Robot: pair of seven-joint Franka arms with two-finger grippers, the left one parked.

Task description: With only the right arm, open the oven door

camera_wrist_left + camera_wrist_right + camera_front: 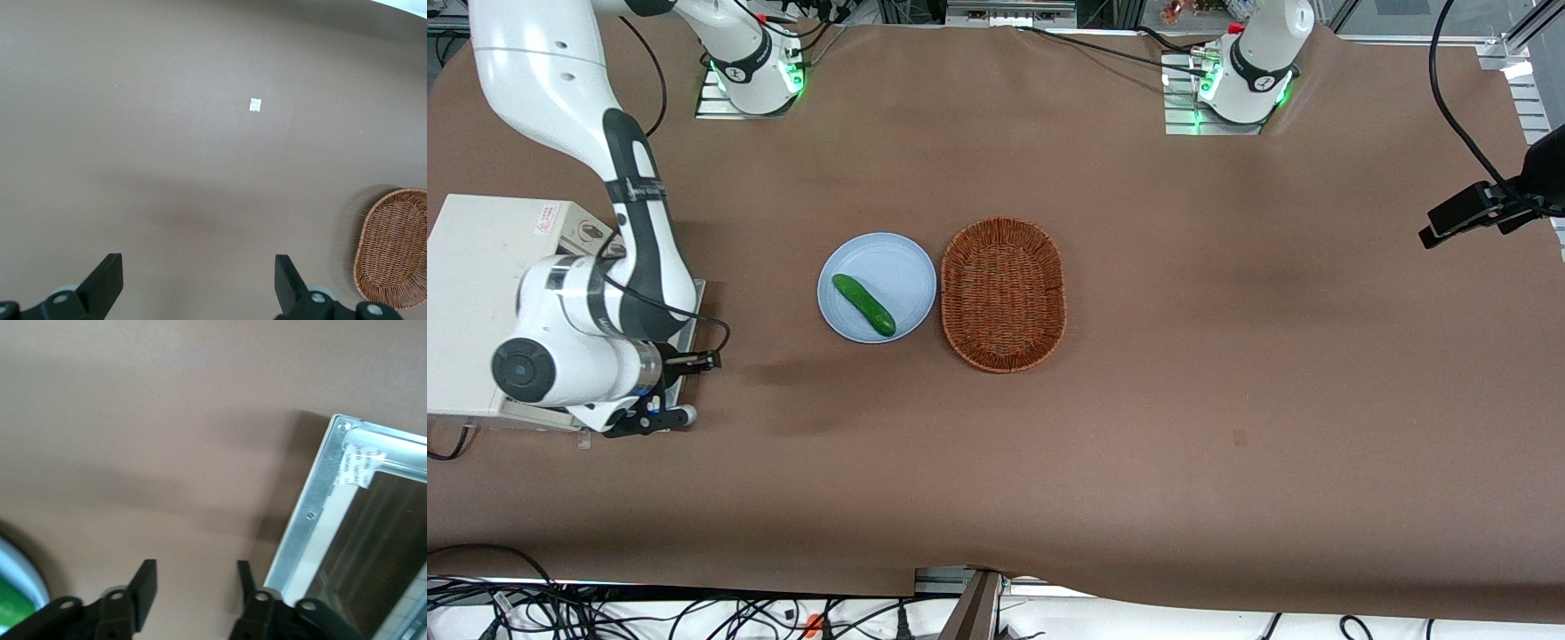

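Observation:
The white oven (480, 267) sits at the working arm's end of the table, with the right arm (587, 311) bent over it. Its oven door (698, 289) looks swung down, sticking out roughly level over the tablecloth; the arm covers most of it. In the right wrist view one corner of the door's silver frame (313, 513) shows, with dark glass (377, 533) inside and a white sticker (360, 467) on the frame. My gripper (195, 577) is open and holds nothing, just off the door's outer edge. It shows low by the door (692, 388) in the front view. The handle is hidden.
A pale blue plate (876, 286) with a green cucumber (863, 304) lies near the table's middle, and its rim (23, 570) shows in the right wrist view. A brown wicker basket (1003, 293) lies beside the plate, toward the parked arm.

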